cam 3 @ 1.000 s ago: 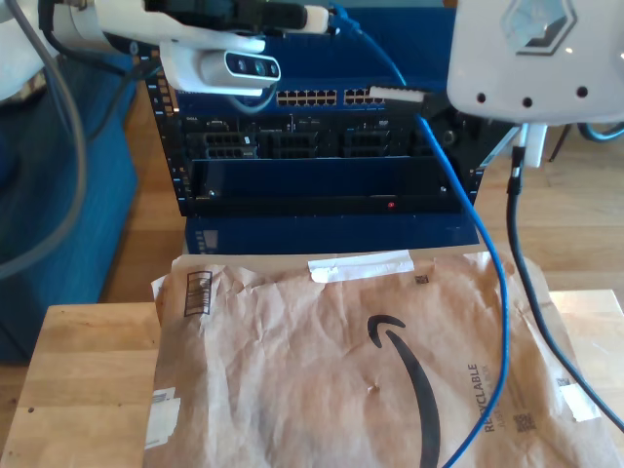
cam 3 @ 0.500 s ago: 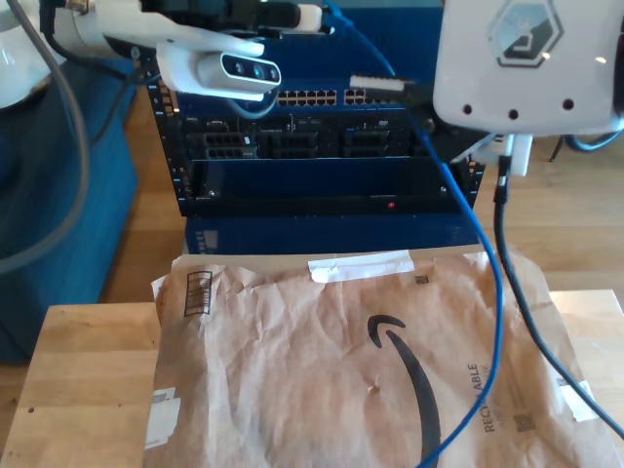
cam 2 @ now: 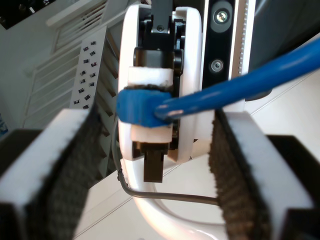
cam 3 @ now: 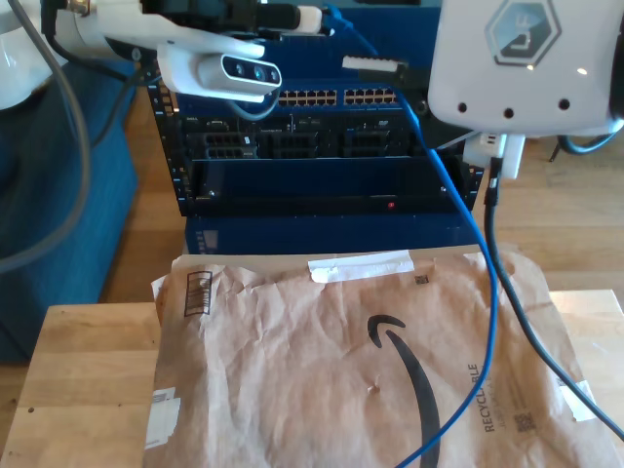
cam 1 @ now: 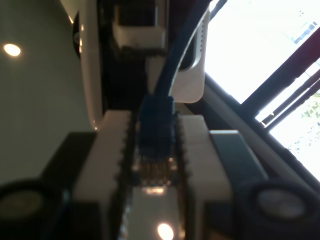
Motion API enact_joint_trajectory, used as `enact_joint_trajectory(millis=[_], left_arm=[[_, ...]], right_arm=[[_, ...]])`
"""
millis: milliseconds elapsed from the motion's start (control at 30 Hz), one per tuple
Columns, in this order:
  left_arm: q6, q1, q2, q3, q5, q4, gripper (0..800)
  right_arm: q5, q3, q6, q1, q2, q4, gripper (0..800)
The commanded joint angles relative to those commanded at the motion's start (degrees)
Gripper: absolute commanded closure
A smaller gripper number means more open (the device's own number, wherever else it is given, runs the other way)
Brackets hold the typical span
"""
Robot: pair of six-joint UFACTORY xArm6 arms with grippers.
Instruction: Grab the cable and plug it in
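Grippers, two. My first gripper (cam 3: 314,16), at the exterior view's upper left, is clamped by white pads on the clear plug of the one thin bright-blue ethernet cable (cam 3: 458,210). One black and blue server rack (cam 3: 322,146) stands far behind it, a row of ports across its front. One crumpled brown paper mailing envelope (cam 3: 322,361) lies near, on the light wooden table (cam 3: 88,380). The cable hangs rightward, crossing the rack front and the envelope. My second gripper (cam 3: 375,66), at the upper right, stands wide, the cable passing between its black-padded fingers (cam 2: 65,165).

The cable (cam 3: 475,244) runs off the exterior view's bottom edge, end unseen
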Motion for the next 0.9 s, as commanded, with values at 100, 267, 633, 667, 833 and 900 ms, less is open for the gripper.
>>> enact_joint_trajectory(millis=[100, 267, 633, 667, 833, 900], left_arm=[[0.0, 0.0, 0.0, 0.0, 0.0, -0.1, 766], [0.0, 0.0, 0.0, 0.1, 0.2, -0.1, 766], [0.1, -0.1, 0.0, 0.3, 0.6, 0.0, 766], [0.1, -0.1, 0.0, 0.3, 0.6, 0.0, 766], [0.1, -0.3, 0.0, 0.3, 0.7, 0.0, 766], [0.1, -0.3, 0.0, 0.4, 0.9, 0.0, 764]], right_arm=[[0.0, 0.0, 0.0, 0.0, 0.1, 0.0, 474], [0.0, 0.1, 0.0, 0.1, 0.4, 0.0, 467], [0.0, 0.1, 0.1, 0.1, 0.6, 0.1, 554], [0.0, 0.1, 0.2, 0.1, 0.6, 0.1, 570], [0.0, 0.1, 0.1, 0.2, 0.7, 1.7, 612], [0.0, 0.1, 0.1, 0.1, 0.8, 1.7, 611]])
